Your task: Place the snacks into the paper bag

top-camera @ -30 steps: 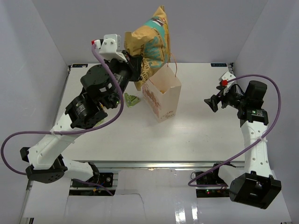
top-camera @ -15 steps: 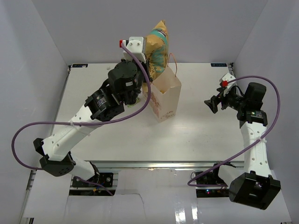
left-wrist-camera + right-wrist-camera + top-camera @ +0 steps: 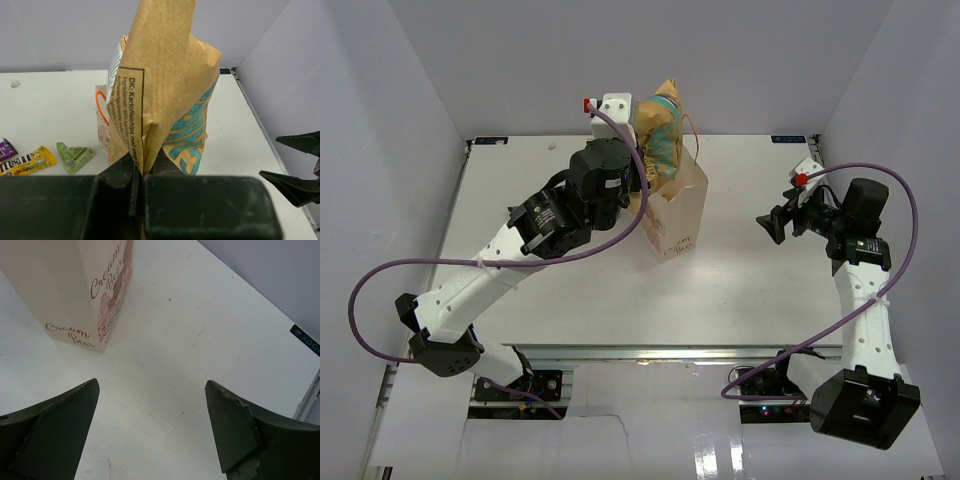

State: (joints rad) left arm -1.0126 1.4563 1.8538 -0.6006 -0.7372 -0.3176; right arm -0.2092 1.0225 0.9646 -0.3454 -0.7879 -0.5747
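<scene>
One crisp packet (image 3: 658, 132) now lower over the paper bag (image 3: 676, 215), left claw (image 3: 143, 174) still pinching it, right claw (image 3: 151, 386) unmoved, wide

The white table (image 3: 750, 290) fills the middle of the top view. A cream paper bag (image 3: 682, 210) stands on it, just above the middle. In the left wrist view, a green wrapper (image 3: 75, 153), a yellow wrapper (image 3: 26, 161) and a purple wrapper (image 3: 5, 149) lie on the table at the lower left.

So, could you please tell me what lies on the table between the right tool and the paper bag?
Nothing: the table between the right tool and the paper bag is bare, shown in the right wrist and top views.
</scene>
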